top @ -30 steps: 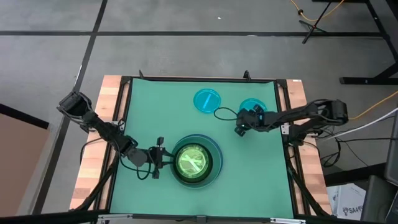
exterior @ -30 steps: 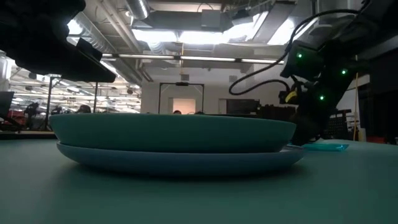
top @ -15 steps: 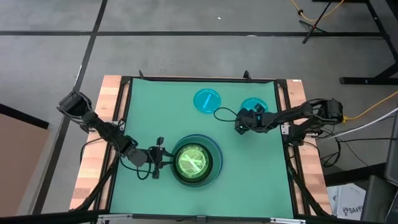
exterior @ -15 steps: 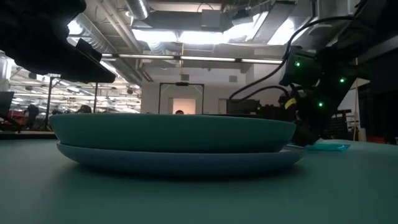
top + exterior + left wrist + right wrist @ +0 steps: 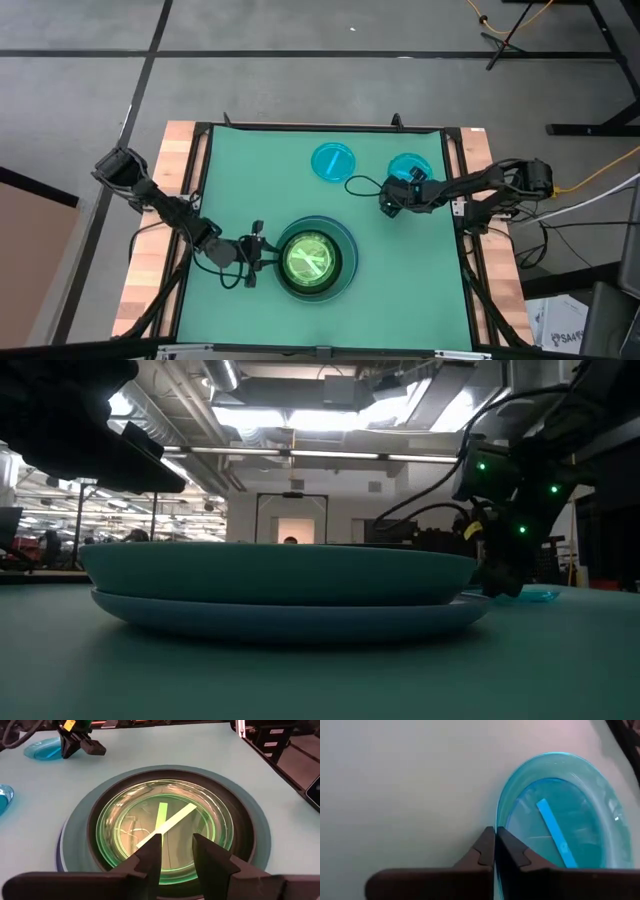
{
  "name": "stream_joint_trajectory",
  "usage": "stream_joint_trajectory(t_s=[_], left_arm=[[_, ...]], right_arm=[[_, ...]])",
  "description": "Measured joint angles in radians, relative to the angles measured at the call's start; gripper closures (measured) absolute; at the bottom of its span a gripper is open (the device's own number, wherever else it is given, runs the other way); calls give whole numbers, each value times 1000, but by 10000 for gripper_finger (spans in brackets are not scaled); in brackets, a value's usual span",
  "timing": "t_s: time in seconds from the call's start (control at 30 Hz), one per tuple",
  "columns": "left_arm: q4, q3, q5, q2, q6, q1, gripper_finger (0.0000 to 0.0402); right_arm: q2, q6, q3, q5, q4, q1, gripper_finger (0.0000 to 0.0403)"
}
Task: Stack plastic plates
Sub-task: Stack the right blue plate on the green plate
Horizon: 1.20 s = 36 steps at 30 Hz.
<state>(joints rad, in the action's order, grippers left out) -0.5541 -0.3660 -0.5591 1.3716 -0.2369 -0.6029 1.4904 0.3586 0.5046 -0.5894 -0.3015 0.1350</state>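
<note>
A stack of plates [image 5: 313,258] lies at the table's near middle. A bright green translucent plate [image 5: 165,827] is on top, with a black ring, a teal-green plate and a blue rim [image 5: 64,851] below it. The white plate is hidden. My left gripper [image 5: 176,854] is open at the stack's left rim [image 5: 262,250]. Two cyan plates lie flat farther back, one at the middle [image 5: 332,162] and one at the right [image 5: 406,168]. My right gripper [image 5: 494,847] is shut at the right one's rim [image 5: 503,588]. My right gripper has the right cyan plate's rim [image 5: 496,822] running in between its fingertips, one finger on the inner side and one on the outer side. The fingers slant down at the rim's near-left part. The plate lies flat on the table [image 5: 535,596].
The green mat [image 5: 240,180] is bare on its left half and along the near right. Wooden strips and a black frame [image 5: 455,150] border the mat. Cables trail behind both arms.
My right gripper has shifted a little toward the table's right edge, up to the right cyan plate, which has stayed flat on the table.
</note>
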Motion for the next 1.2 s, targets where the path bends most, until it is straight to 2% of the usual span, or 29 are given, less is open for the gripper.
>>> stream_joint_trajectory(t_s=[0.27, 0.7, 1.0, 1.2], left_arm=[[0, 0, 0, 0, -19, -1, 299], [0, 0, 2, 0, -22, -2, 299], [0, 0, 29, 0, -18, -17, 299], [0, -2, 26, 0, -18, -48, 299]], right_arm=[[-58, -57, 69, 44, -4, -144, 402], [-61, -157, 302, 0, 32, -434, 403], [-60, -290, 323, 134, 293, -557, 403], [-6, -371, 324, 170, 479, -610, 403]])
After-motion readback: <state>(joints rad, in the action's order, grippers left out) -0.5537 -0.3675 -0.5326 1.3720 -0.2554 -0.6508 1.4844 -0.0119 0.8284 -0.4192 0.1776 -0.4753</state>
